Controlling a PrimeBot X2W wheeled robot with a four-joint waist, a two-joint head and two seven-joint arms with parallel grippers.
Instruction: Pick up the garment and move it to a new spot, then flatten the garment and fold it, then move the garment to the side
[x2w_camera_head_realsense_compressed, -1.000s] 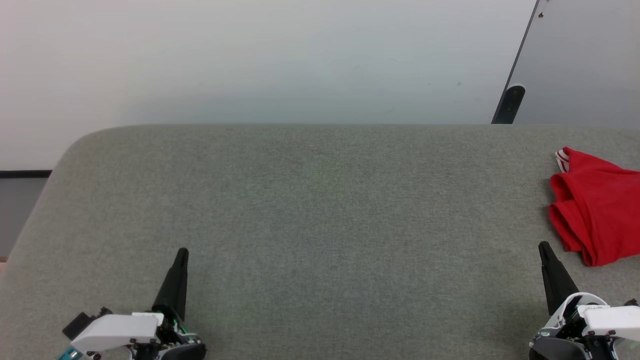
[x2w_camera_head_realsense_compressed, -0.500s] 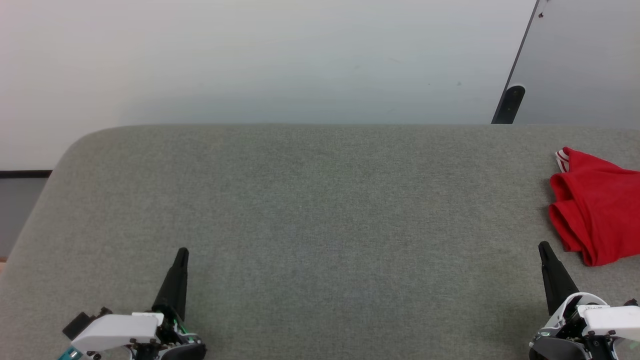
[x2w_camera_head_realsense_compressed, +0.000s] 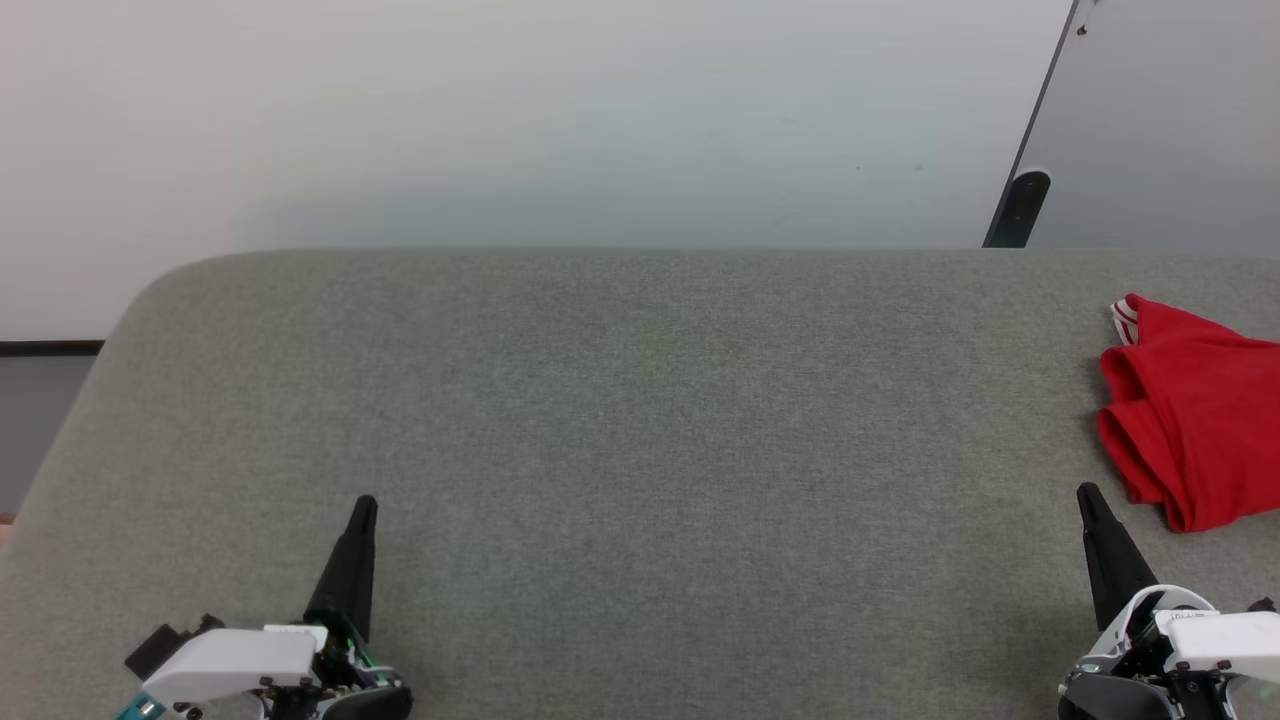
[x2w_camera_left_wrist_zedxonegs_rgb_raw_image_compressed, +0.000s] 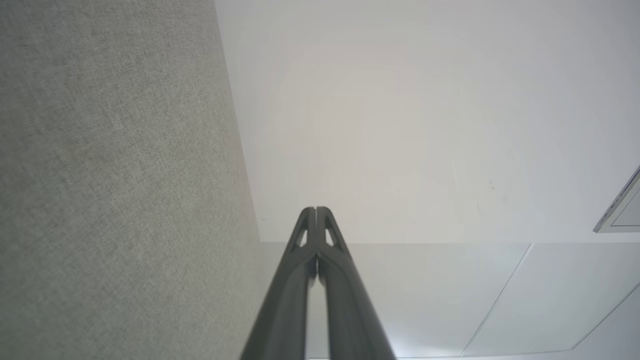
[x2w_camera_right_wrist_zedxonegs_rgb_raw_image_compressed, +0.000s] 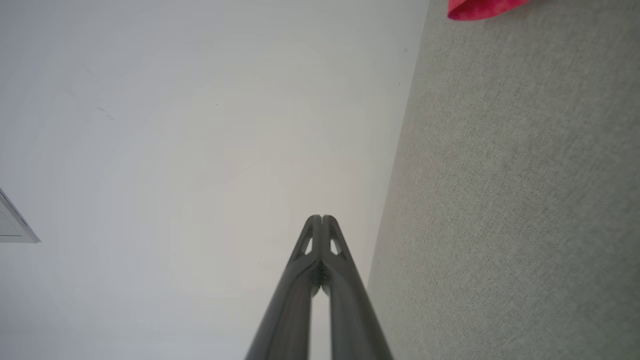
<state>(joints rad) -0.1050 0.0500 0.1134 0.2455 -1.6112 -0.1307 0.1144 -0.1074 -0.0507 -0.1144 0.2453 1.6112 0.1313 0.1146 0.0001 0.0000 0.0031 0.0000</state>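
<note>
Red shirt bunched on grey pad, arms idle and empty.
Head view: shirt lies crumpled at the 3 o'clock edge, partly cut off by the frame, with white striped trim at its top-left corner. Left gripper is at 7 o'clock and right gripper at 5 o'clock. Both have fingers pressed together, pinching nothing, pointing toward 12. Right gripper tip is near the shirt's lower edge, not touching. White wall at 12 o'clock.
</note>
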